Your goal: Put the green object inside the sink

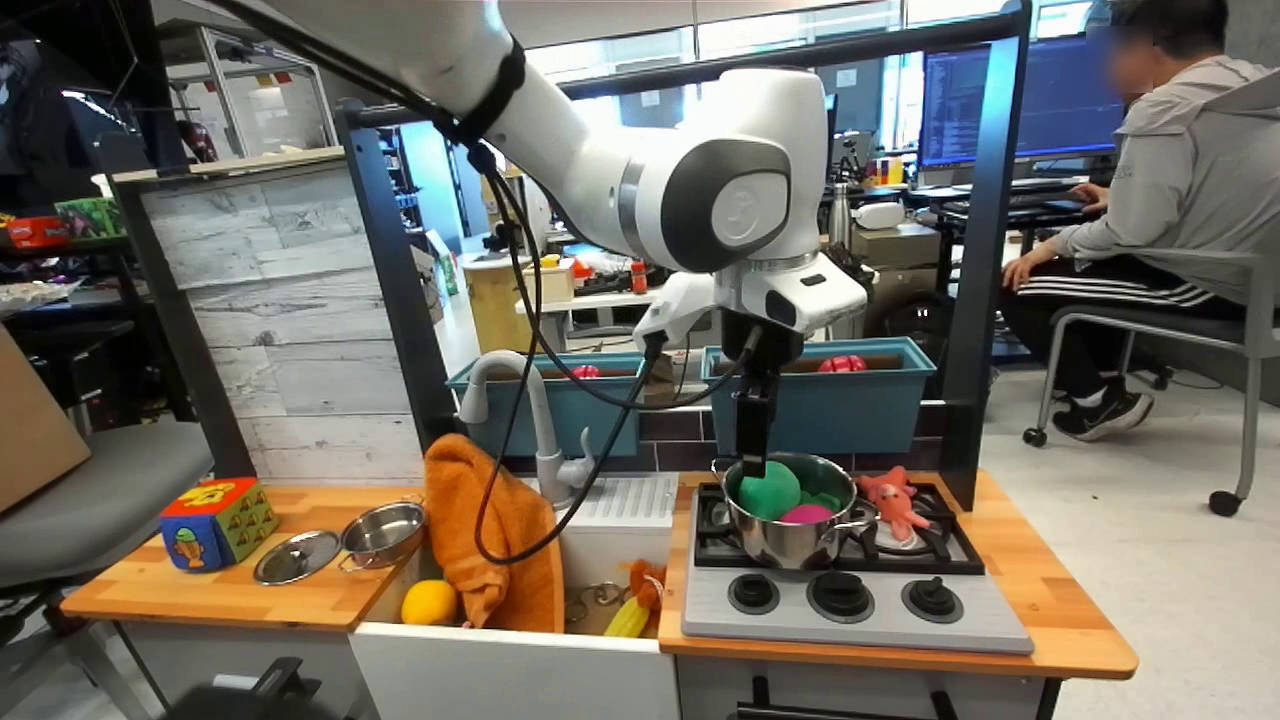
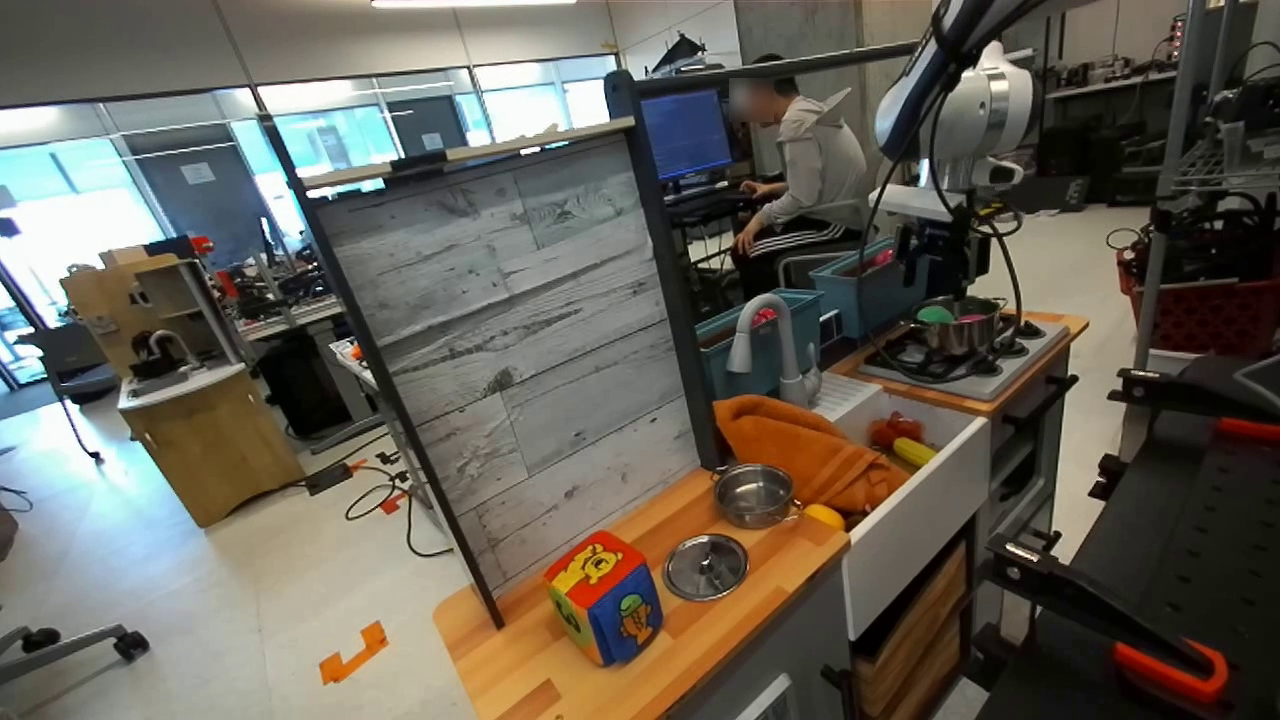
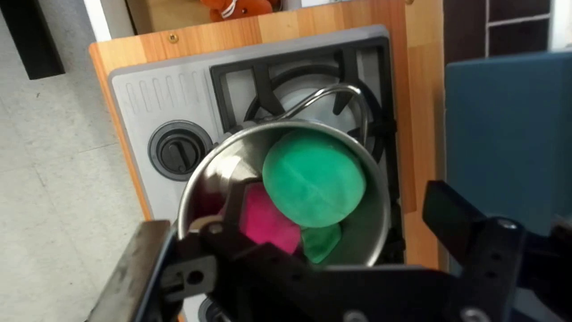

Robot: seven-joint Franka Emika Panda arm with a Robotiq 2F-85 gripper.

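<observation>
A round, light green object [image 3: 315, 179] lies in a steel pot [image 1: 790, 548] on the toy stove; it also shows in both exterior views [image 1: 768, 492] [image 2: 935, 315]. A pink thing [image 3: 268, 219] and a darker green piece [image 3: 321, 243] lie beside and partly under it. My gripper [image 3: 336, 199] points down over the pot, fingers wide apart with nothing between them. In the exterior views its black fingers [image 1: 755, 465] [image 2: 935, 285] are at the pot's far rim. The sink [image 1: 515, 670], with a white front wall, is beside the stove and also shows in an exterior view [image 2: 920, 520].
An orange towel [image 1: 500, 530] drapes into the sink, with an orange fruit [image 1: 429, 602] and a yellow corn [image 1: 628, 618]. The grey faucet [image 1: 535, 420] stands behind. A pink-orange plush [image 1: 897, 505] sits right of the pot. Teal planters [image 1: 840, 405] stand close behind the stove.
</observation>
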